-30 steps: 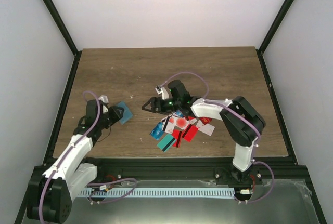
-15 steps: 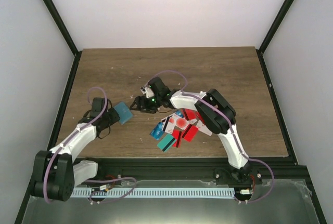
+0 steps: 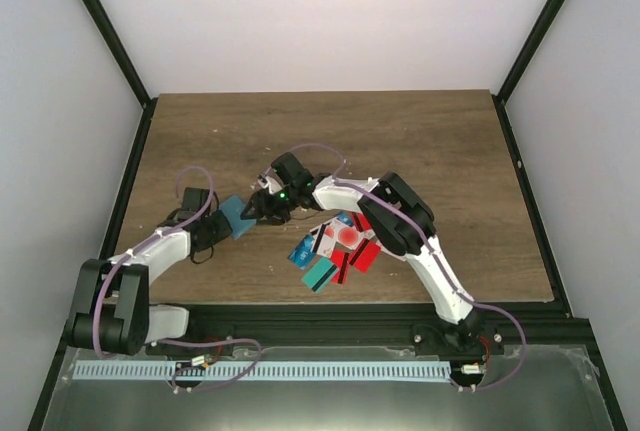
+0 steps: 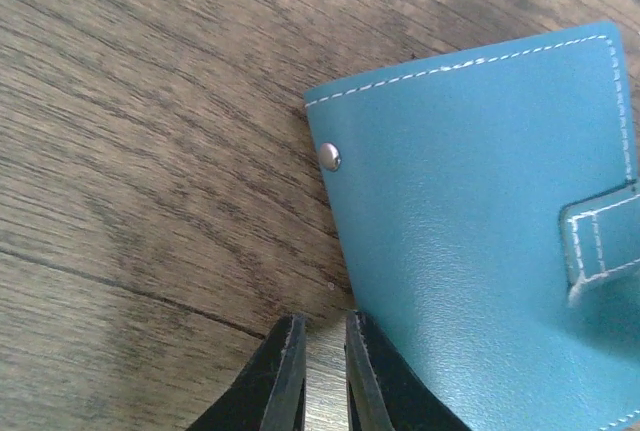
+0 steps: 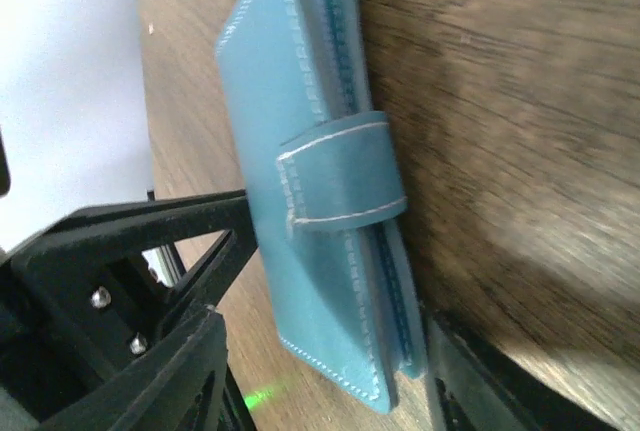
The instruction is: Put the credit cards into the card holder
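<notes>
No credit cards (image 3: 345,241) are in yet: the card holder (image 5: 300,101), strapped shut, sits between your right jaws (gripped or not, I cannot tell), left jaws nearly together beside it.

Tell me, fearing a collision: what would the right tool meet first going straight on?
Probably the card holder: it lies right ahead, between the fingers of the right tool; depth unclear.

Top camera sits high behind the near edge, looking down and forward over the whole counter (image 3: 400,141). Left wrist camera's in tight, staring almost straight down at the wood grain. Right wrist camera skims low and sideways, very close. All three catch the card holder (image 3: 238,216).
</notes>
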Controlling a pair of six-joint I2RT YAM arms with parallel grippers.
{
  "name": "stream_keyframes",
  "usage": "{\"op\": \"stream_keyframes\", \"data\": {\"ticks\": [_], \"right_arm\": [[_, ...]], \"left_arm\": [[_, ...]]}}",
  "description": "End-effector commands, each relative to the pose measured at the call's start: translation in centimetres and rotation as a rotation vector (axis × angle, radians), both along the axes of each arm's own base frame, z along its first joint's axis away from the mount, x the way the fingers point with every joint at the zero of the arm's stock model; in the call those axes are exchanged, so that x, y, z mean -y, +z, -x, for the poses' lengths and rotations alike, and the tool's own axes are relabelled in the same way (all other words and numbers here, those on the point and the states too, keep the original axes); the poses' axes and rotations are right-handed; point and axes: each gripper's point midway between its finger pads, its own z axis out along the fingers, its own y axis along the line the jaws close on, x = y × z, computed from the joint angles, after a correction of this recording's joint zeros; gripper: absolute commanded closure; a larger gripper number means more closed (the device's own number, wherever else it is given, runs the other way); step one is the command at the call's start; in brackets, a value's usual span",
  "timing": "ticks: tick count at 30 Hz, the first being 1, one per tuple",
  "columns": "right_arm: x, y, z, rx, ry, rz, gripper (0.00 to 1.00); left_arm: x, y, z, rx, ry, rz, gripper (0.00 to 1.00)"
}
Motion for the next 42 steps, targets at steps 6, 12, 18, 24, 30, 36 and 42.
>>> {"op": "stream_keyframes", "data": {"ticks": [6, 12, 18, 24, 30, 36, 42], "right_arm": [[-0.8, -0.9, 0.9, -0.078, 0.036, -0.036, 0.66], [-0.6, -0.1, 0.4, -0.050, 0.031, -0.061, 0.89], [0.4, 2.3, -0.4, 0.076, 0.028, -0.037, 0.99], [4.2, 7.4, -2.8, 0.395, -0.069, 0.100, 0.99], [10.3, 12.0, -4.2, 0.715, -0.211, 0.240, 0.99], [16.5, 16.6, -4.0, 1.019, -0.342, 0.361, 0.99], [21.6, 20.0, -2.0, 1.290, -0.444, 0.399, 0.99]], "left_arm": [[0.8, -0.9, 0.0, 0.001, -0.028, 0.042, 0.87], [1.3, -0.7, 0.0, 0.015, -0.045, 0.072, 0.87], [1.2, 2.4, -0.3, 0.095, -0.045, 0.073, 0.75], [2.2, 7.6, -1.1, 0.218, -0.065, 0.137, 0.45], [4.4, 14.2, -1.7, 0.340, -0.129, 0.254, 0.34], [7.2, 18.4, -1.9, 0.394, -0.218, 0.346, 0.34], [10.6, 21.8, -2.0, 0.430, -0.306, 0.388, 0.35]]}}
